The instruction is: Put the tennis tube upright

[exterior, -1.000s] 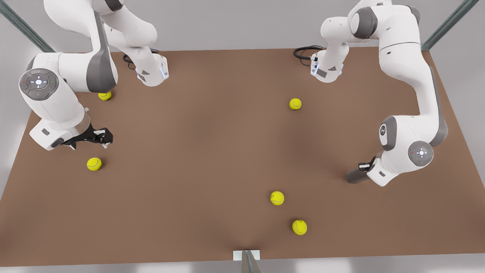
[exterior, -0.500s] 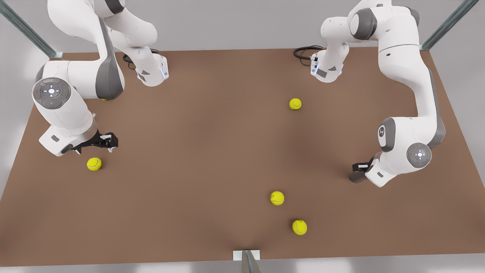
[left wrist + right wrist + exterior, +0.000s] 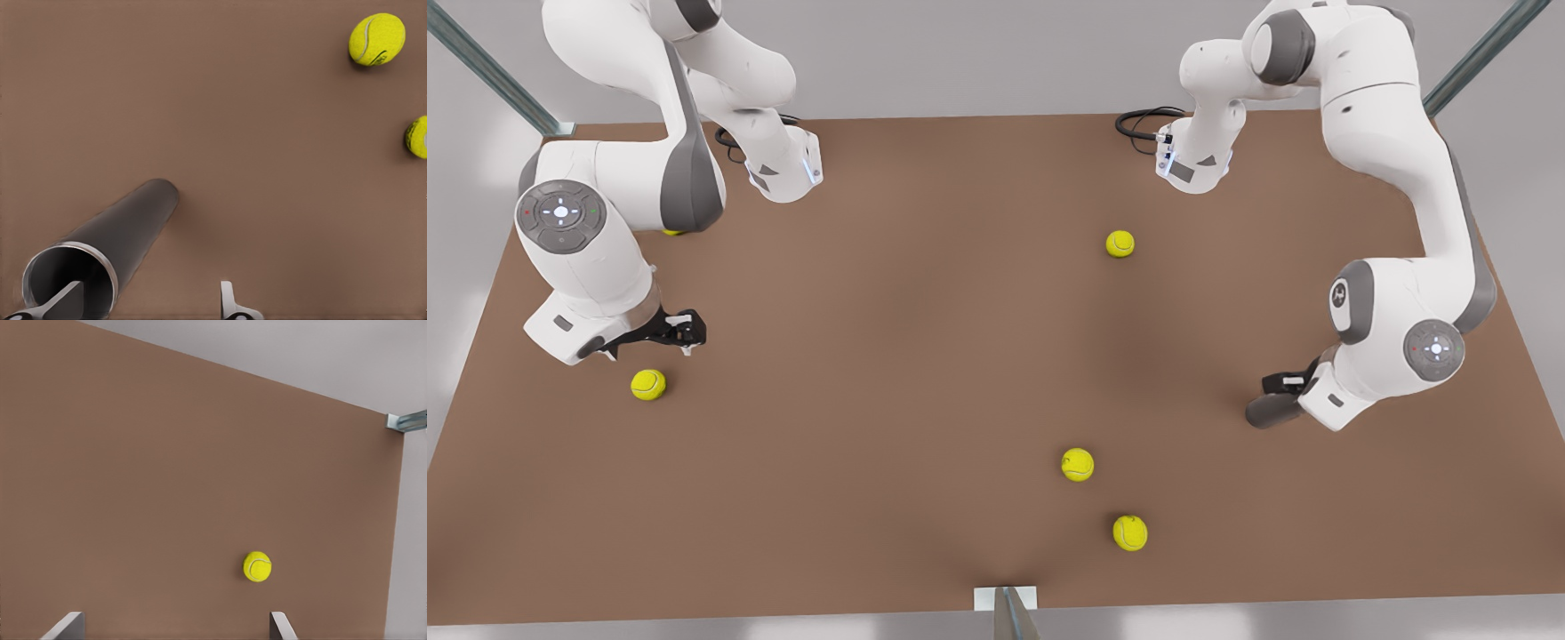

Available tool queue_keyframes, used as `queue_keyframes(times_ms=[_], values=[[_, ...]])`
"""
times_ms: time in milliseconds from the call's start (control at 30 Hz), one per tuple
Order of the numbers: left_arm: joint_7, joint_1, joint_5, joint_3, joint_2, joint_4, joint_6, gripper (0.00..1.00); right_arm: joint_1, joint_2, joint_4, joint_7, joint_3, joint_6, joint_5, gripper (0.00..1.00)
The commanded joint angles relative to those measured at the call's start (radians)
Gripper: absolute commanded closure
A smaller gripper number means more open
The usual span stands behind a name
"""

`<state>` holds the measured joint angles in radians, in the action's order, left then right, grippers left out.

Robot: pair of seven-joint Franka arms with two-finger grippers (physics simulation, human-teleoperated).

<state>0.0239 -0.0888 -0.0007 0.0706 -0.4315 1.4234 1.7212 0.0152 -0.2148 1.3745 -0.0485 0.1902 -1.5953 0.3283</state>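
Grey, metallic-looking tennis tube (image 3: 1267, 410) standing upright or nearly so on the brown table (image 3: 925, 356), at the front view's right, well in from the table's right edge. Long axis rising steeply from the table, dark closed end down, lighter open rim tucked under the wrist of the arm on that side.

Left gripper (image 3: 1282, 385) just above the rim end, fingers spread apart and closed on nothing. In the left wrist view, one finger (image 3: 63, 298) overlapping the tube's open mouth, the other finger out over bare table; tube therefore off to one side of the jaws rather than centred between them. Whether that finger touches the rim: not clear.

Right gripper (image 3: 683, 331) at the front view's left, fingers likewise wide apart and empty, beside a tennis ball (image 3: 647, 384), well apart from the tube and apparently waiting.

Judgement: nearer arm plainly the left one; coming move likely to turn on steadying the tube on its end and drawing the finger clear of its mouth.

Open room: bare table all round the tube; nearest other balls (image 3: 1077, 464) and (image 3: 1129, 532) well apart toward the left and near side, so little risk of a collision while steadying it. Main hazard, as judged: smooth cylinder toppling from a one-sided push.
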Motion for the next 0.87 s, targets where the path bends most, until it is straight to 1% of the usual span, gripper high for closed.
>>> queue_keyframes(times_ms=[0,67,100,233,300,400,833], values=[[0.001,0.000,-0.005,0.000,0.003,-0.037,-0.034,0.00,0.000,0.000,0.000,0.001,0.000,0.000,-0.002,0.00],[0.001,0.001,-0.005,-0.002,0.007,-0.144,-0.198,0.00,-0.001,0.000,0.000,0.001,0.000,0.000,0.000,0.00],[-0.001,0.001,-0.005,-0.006,0.026,-0.153,-0.216,0.00,0.000,0.000,0.000,0.001,0.000,0.000,0.000,0.00],[-0.002,0.001,0.002,-0.035,0.094,-0.153,-0.219,0.00,0.000,0.000,0.000,0.001,0.000,0.000,-0.002,0.00],[-0.004,-0.003,0.002,-0.035,0.149,-0.126,-0.219,0.00,0.000,0.000,0.000,0.001,0.000,0.000,-0.002,0.00],[-0.004,-0.003,0.004,-0.035,0.183,-0.087,-0.218,0.00,0.008,0.000,0.000,0.001,0.000,0.002,0.000,0.00],[-0.007,-0.002,0.002,-0.035,0.186,-0.067,-0.218,0.00,0.022,-0.018,0.006,-0.001,0.000,0.006,-0.017,0.00]])
